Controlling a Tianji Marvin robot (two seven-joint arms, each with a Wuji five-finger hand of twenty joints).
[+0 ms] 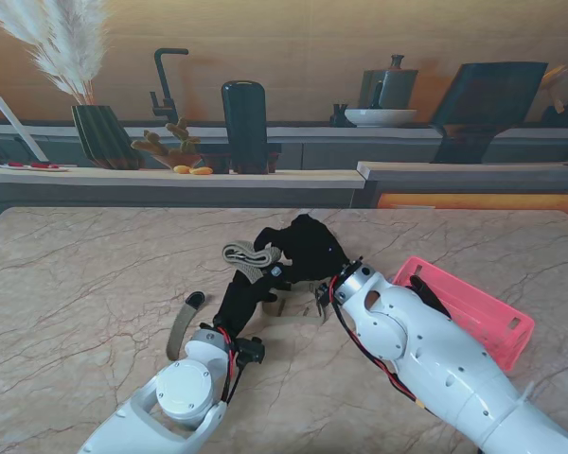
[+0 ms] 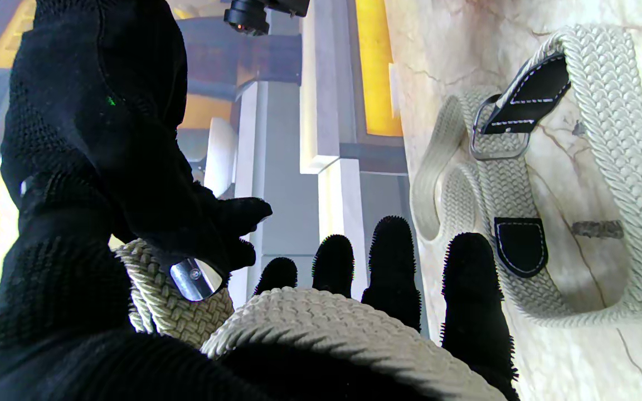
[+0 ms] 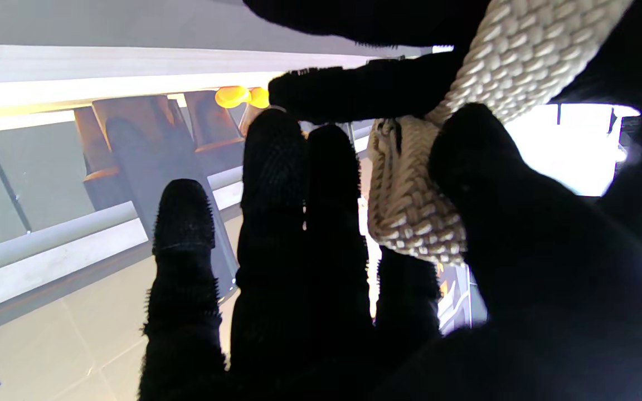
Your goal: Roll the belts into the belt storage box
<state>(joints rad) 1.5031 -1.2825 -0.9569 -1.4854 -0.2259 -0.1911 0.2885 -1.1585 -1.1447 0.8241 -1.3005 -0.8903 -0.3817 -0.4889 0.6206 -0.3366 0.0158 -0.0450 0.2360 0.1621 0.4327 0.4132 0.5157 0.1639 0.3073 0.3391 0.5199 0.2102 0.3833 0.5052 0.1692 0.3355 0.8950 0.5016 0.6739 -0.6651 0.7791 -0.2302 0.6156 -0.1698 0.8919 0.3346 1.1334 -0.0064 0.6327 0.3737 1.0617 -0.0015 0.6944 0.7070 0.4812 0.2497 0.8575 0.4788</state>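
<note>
The woven beige belt (image 1: pixel 251 253) is lifted off the counter (image 1: pixel 95 284) at its rolled end, caught between both black-gloved hands near the middle of the marble top. From the right wrist view the coil (image 3: pixel 410 206) sits pinched between the right robot hand (image 1: pixel 308 248) thumb and its fingers (image 3: pixel 276 184), with the strap running on past the thumb. The left robot hand (image 1: pixel 244 295) reaches up from the nearer side and meets the same coil; its wrist view shows the braided strap (image 2: pixel 321 323) draped across its palm with the fingers (image 2: pixel 390 262) stretched out past it, so it supports the belt without a tight clench. A second, separate belt lies loose on the counter, looping around to its dark leather tip (image 1: pixel 195 301) just to the left of the left wrist. The metal buckle (image 2: pixel 499 136) and black leather tabs lie flat on the marble beside that hand. The pink belt storage box (image 1: pixel 483 317) stands on the counter behind the right forearm, to the right of both hands and apart from the belt.
</note>
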